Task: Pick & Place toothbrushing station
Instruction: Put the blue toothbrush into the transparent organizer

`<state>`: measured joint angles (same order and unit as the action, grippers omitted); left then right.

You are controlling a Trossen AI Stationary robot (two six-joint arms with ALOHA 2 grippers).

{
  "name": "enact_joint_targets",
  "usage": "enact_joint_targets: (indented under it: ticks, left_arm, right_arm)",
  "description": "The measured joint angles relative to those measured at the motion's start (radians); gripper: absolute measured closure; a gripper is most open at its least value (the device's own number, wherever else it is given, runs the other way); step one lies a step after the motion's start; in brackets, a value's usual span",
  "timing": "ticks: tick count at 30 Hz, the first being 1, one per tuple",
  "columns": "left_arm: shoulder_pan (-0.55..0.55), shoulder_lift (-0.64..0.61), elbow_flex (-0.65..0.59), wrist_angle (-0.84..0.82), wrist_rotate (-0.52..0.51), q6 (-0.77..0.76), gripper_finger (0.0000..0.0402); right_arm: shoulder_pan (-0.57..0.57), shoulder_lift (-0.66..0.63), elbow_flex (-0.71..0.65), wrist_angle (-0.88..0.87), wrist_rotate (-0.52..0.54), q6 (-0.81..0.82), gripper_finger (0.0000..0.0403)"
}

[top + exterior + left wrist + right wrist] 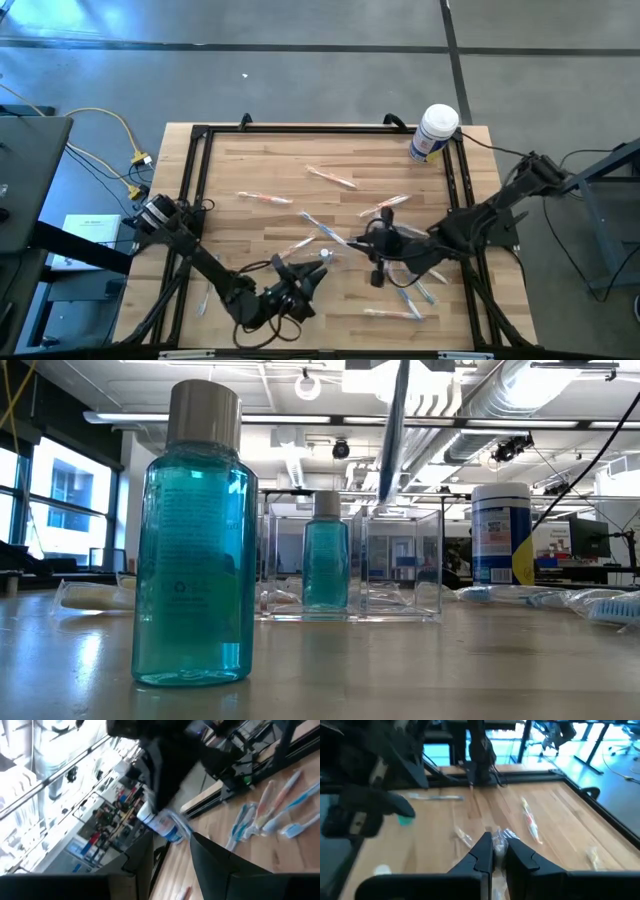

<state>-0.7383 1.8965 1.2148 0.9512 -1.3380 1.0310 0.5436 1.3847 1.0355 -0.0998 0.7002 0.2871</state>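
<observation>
open workshop room out back, ducts and strip lights overhead, and a wooden table (250, 165) in a black frame. the clear toothbrushing station (402, 565) stands upright on it, right below the right pincer (496, 841). that pincer is clenched on a toothbrush (392, 430) hanging straight down over the station, i'd guess so it can drop into a compartment. a small teal bottle (325, 555) shows at the station, in it or behind it, can't tell. the left pincer (303, 283) waits near the right one, and i can't tell if it's released. wrapped brushes (330, 178) lie scattered around both pincers. the white tub (435, 132) stands well away from them at a table corner.
</observation>
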Motion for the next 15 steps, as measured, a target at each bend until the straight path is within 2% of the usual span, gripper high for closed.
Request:
enact_joint_targets:
  ticks: [15]
  left_arm:
    - [-0.067, 0.0, -0.001, 0.0, -0.026, -0.032, 0.0277]
  right_arm:
    - [-0.095, 0.159, 0.0, 0.048, -0.108, 0.113, 0.0379]
